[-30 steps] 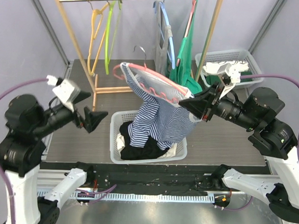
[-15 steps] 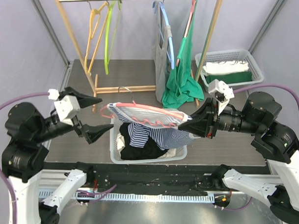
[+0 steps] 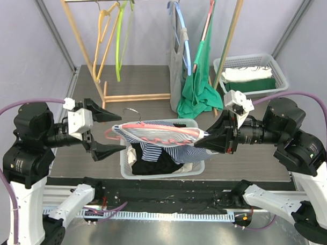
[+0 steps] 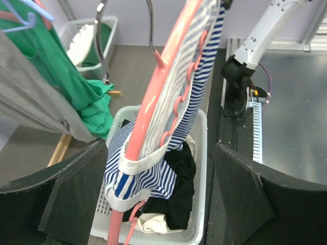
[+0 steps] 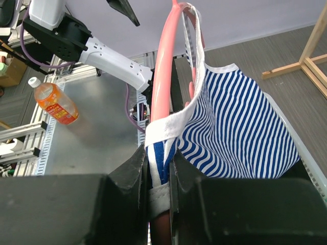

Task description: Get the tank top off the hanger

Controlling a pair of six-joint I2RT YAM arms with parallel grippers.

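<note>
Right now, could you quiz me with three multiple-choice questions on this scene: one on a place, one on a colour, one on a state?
1. What sits below the striped tank top?
A. a white basket of clothes
B. a stack of plates
C. a toolbox

2. What colour is the hanger inside it?
A. yellow
B. pink
C. black

3. How do the left arm's jaws stand?
A. shut on the hanger
B. open, holding nothing
C. shut on the basket

Key: 1 A, the top droops into the basket. 2 B, its bar shows pink in both wrist views. 3 B, they gape either side of the hanger's end.
</note>
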